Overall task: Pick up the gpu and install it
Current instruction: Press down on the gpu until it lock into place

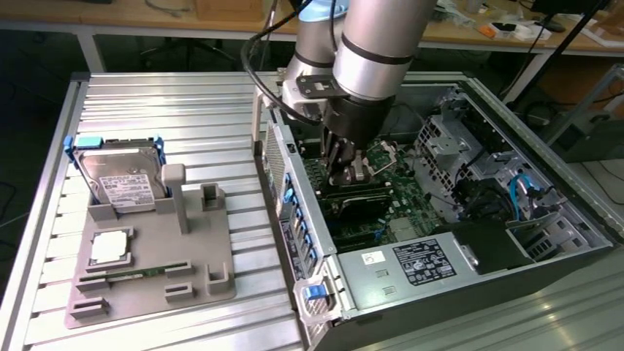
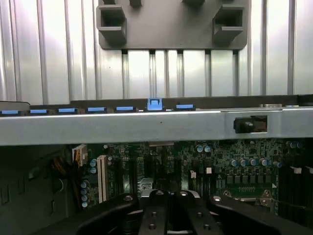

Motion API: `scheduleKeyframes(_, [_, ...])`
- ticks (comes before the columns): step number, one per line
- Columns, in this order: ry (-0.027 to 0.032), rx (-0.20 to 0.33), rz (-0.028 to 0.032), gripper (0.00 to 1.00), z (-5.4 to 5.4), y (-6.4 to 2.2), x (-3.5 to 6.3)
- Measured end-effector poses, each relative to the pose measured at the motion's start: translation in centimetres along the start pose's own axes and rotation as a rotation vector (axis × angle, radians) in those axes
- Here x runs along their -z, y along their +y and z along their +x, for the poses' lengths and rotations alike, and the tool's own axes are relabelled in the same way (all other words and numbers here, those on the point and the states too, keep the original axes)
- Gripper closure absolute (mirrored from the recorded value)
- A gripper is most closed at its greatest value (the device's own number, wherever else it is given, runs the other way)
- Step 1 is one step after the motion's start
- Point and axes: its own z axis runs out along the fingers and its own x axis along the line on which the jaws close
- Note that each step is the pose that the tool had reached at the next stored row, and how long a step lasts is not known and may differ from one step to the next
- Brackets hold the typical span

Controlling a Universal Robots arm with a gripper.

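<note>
Ribbed aluminium table [image 1: 175, 110] under even indoor light, long wooden workbench [image 1: 98, 16] behind it with white legs, dark floor [image 1: 29, 124] beneath, black slanting pole [image 1: 548, 50] at the exterior view's right

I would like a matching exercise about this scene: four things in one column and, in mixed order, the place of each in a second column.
Things
1. hard drive
2. gripper
3. memory stick
4. silver square chip

Places
A. inside the open computer case, above the motherboard
B. lying flat at the left side of the grey holder
C. standing upright in a blue frame
D. lying in a slot of the holder, nearer the camera than the chip

Pairs: 1-C, 2-A, 3-D, 4-B
</note>
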Motion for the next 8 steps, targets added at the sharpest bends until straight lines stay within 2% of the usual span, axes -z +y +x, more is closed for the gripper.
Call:
scheduleKeyframes(2, [-0.0002,0.0,-0.0026,0.89,0.0,0.35,0.06])
scheduleKeyframes(4, [-0.0017,-0.001,-0.013,0.89,0.0,1.7,0.05])
scheduleKeyframes(8, [-0.0017,-0.002,-0.0148,0.89,0.0,3.0,0.04])
